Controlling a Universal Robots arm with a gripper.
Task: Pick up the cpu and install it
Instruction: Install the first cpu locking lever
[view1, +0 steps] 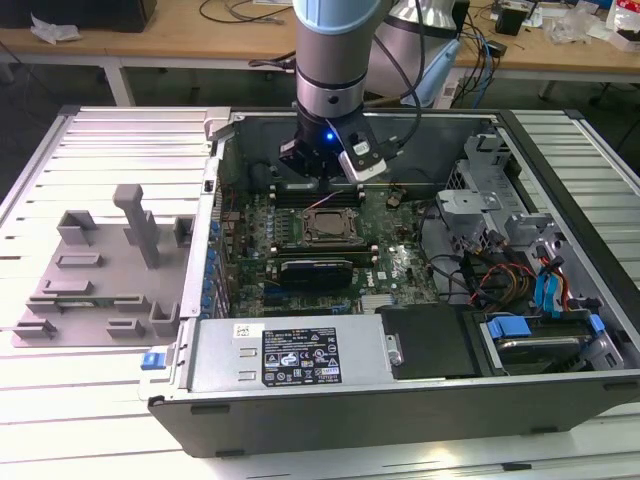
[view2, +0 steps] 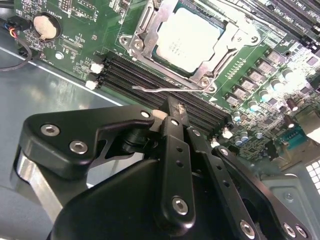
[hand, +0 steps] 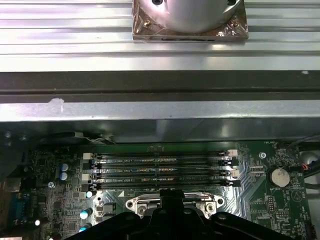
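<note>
The cpu (view2: 187, 37), a silver-white square, lies flat in the motherboard socket (view2: 145, 30), inside its metal frame. In the exterior view the cpu (view1: 328, 222) sits mid-board, just in front of my gripper (view1: 310, 165). In the second wrist view my gripper (view2: 171, 111) has its black fingers pressed together, shut with nothing between them. Its tip hangs over the memory slots (view2: 145, 75), close to the thin wire socket lever (view2: 160, 89). In the first wrist view the gripper (hand: 170, 220) covers part of the socket frame (hand: 137, 204).
The open computer case (view1: 347, 202) holds the green motherboard (view1: 400, 265), cables and drive bays (view1: 530, 250) at the exterior view's right, and a power supply (view1: 290, 355) in front. Grey fixture blocks (view1: 120, 260) stand on the slatted table at the exterior view's left.
</note>
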